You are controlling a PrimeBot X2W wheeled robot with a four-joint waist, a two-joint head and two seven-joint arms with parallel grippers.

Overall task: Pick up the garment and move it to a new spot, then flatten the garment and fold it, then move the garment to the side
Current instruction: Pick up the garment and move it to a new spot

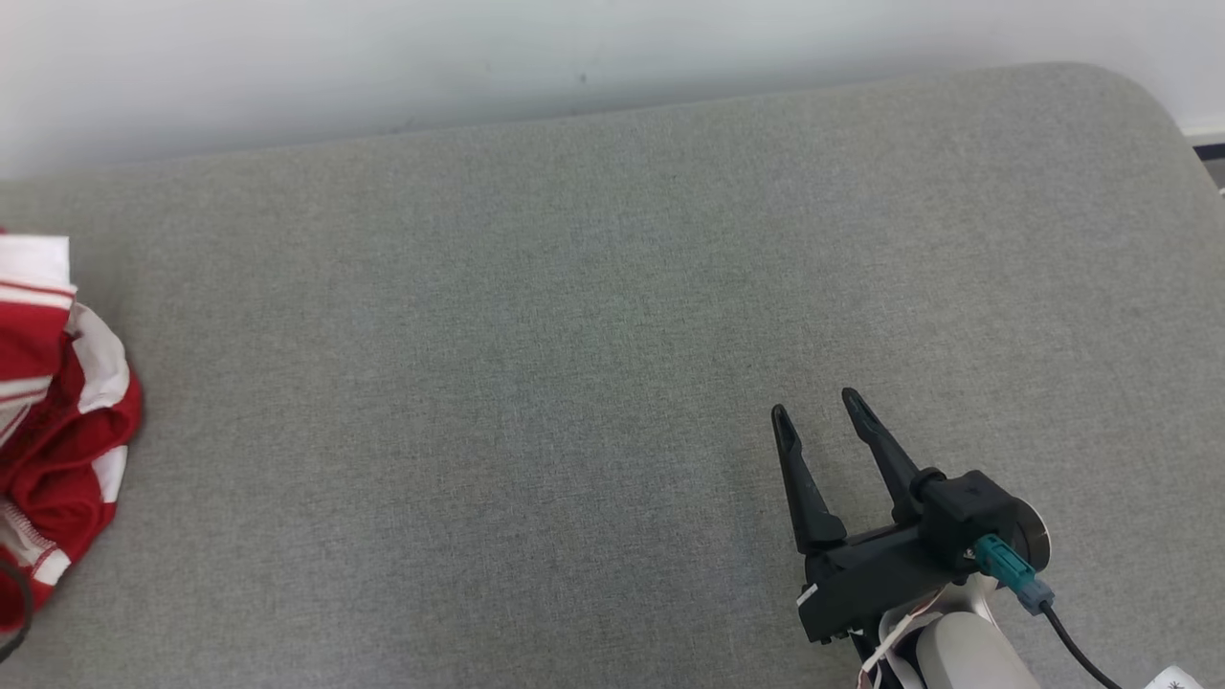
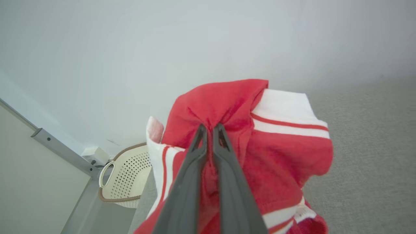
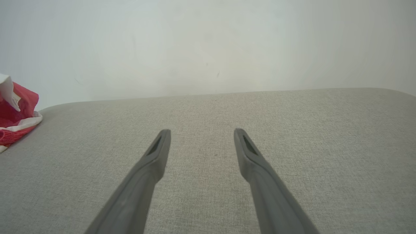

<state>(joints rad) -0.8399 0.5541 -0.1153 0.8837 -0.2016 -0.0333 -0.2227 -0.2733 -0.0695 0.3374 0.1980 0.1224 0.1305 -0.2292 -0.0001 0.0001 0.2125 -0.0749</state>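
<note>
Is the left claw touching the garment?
Touching. The left wrist view shows the left claw shut on a bunched red fold of the garment, fabric gathered at its tips.

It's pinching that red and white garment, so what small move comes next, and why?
Probably raise the left gripper a little to lift the red-and-white garment free: its jaws are shut on a fold, and it lies bunched at the grey padded surface's left edge.

A bunched red-and-white garment (image 1: 57, 421) is at the far left of the grey fabric tabletop (image 1: 574, 335). The right gripper (image 1: 815, 403) hovers at lower right, its 2 fingers spread apart.
</note>
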